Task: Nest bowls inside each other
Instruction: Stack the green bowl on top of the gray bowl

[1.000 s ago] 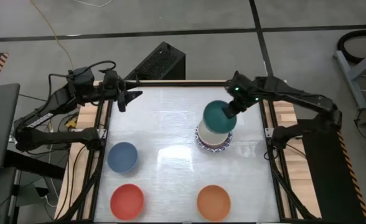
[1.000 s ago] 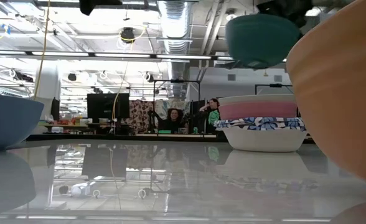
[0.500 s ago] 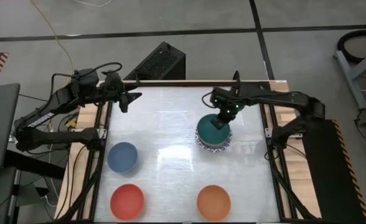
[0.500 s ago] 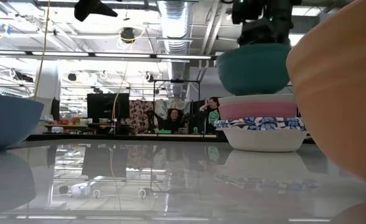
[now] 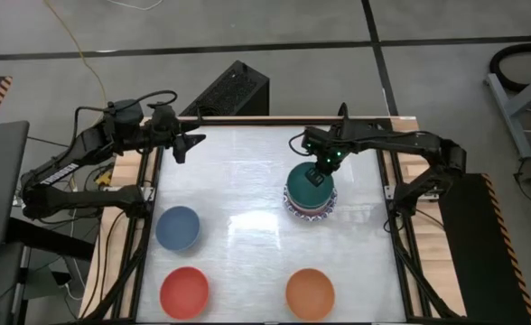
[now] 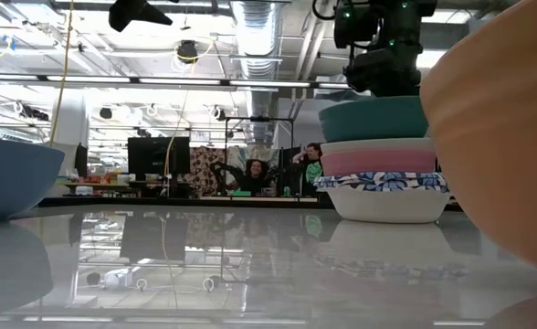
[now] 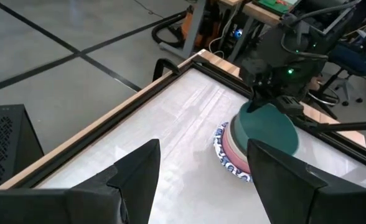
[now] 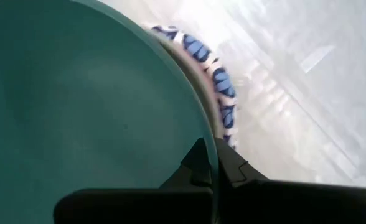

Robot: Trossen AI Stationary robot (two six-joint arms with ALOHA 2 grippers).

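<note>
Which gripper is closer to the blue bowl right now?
Left. The left gripper hangs open over the table's far left corner, somewhat beyond the blue bowl. The right gripper is across the table, shut on the green bowl.

We take the stack of bowls [image 5: 302, 199] as our mark. The right gripper [image 5: 318, 173] pinches its top bowl [image 5: 303, 188] at the rim. One lone bowl [image 5: 310, 293] lies straight before the stack (toward the low camera). Two more lie front-left of it, the side bowl [image 5: 177, 227] behind the corner bowl [image 5: 184, 291]. The left gripper [image 5: 189, 144] hangs back-left.

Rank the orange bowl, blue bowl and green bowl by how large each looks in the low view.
1. orange bowl, largest, but it sits nearest the camera.
2. blue bowl, also cut off by the frame.
3. green bowl, smallest-looking, farther back atop the stack.
</note>
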